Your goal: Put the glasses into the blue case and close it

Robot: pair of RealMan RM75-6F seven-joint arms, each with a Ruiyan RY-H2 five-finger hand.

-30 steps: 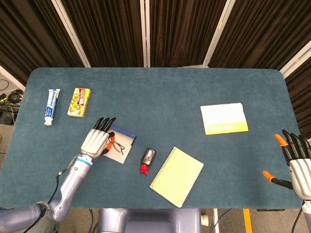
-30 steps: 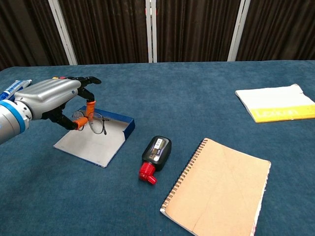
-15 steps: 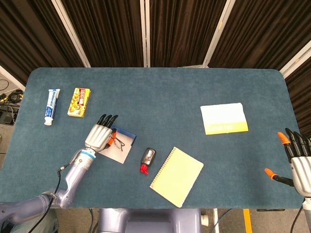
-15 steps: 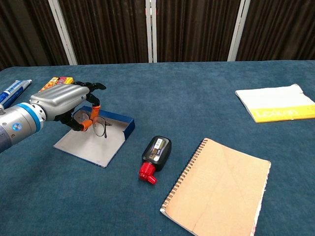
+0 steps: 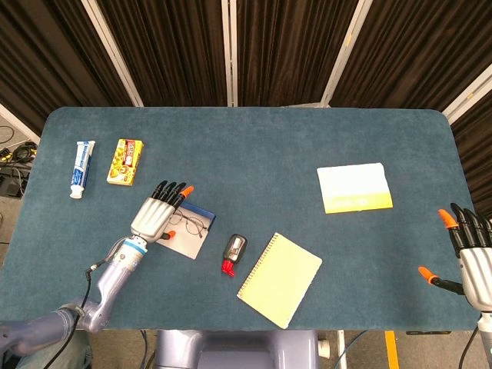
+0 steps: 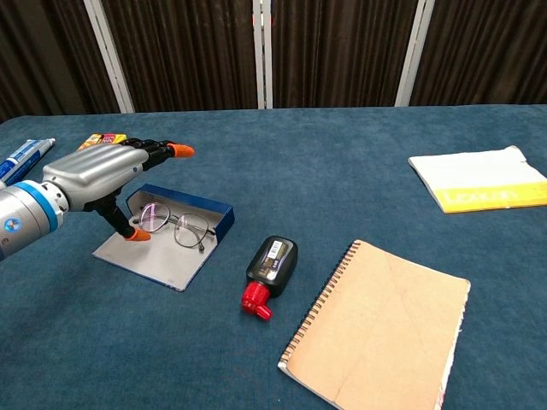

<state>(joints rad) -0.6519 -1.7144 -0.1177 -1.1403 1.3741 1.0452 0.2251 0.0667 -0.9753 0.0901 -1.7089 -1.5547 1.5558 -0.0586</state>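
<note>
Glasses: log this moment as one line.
glasses: lying in open blue case | left hand: open, above case | right hand: open, idle

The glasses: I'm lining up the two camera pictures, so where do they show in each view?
Head view: the glasses lie left of centre, low, in the open blue case, just right of the left hand.
Chest view: the glasses lie at left, mid-height, in the same case.
Shared landmark: the black bottle with a red cap, right of the case.

Wire-framed glasses lying flat, inside open blue case
</note>
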